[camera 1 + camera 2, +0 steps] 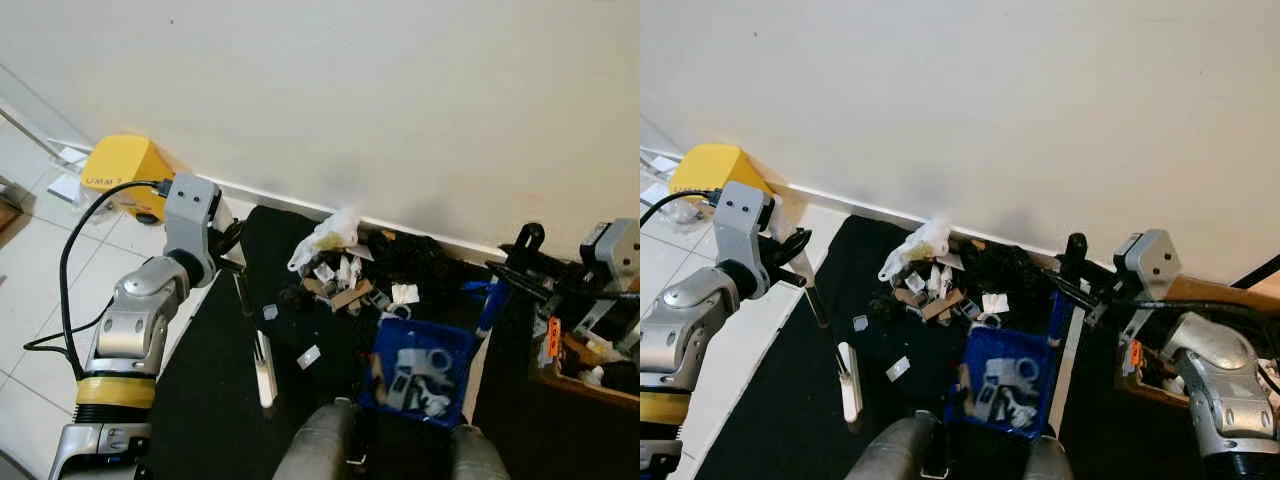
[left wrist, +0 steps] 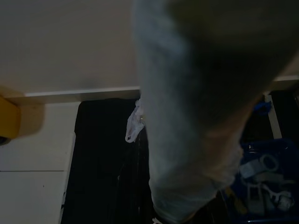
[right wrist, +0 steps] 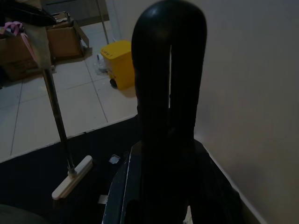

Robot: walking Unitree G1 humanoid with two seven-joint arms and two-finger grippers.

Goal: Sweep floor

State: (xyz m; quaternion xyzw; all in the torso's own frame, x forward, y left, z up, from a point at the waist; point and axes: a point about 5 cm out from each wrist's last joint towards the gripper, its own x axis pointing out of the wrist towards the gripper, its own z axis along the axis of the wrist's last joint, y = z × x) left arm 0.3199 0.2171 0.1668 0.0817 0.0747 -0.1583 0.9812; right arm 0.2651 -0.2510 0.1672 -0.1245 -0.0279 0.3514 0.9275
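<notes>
My left gripper (image 1: pixel 232 250) is shut on the thin dark handle of a broom (image 1: pixel 263 368). The broom's white head rests on the black mat (image 1: pixel 210 400), left of the trash. A pile of scraps (image 1: pixel 340 275) with a white plastic bag (image 1: pixel 325 235) lies against the wall's skirting. A blue dustpan (image 1: pixel 420 370) holding several scraps sits on the mat below the pile. Its pole rises to my right gripper (image 1: pixel 1075 245), which is shut on it. In the right wrist view the black fingers are pressed together, with the broom (image 3: pixel 70 179) beyond them.
A yellow bin (image 1: pixel 120 170) stands by the wall at the left on white tiles. A wooden box of oddments (image 1: pixel 585 375) is at the right. Cardboard boxes (image 3: pixel 28 46) stand farther off. The wall (image 1: pixel 400 100) runs close ahead.
</notes>
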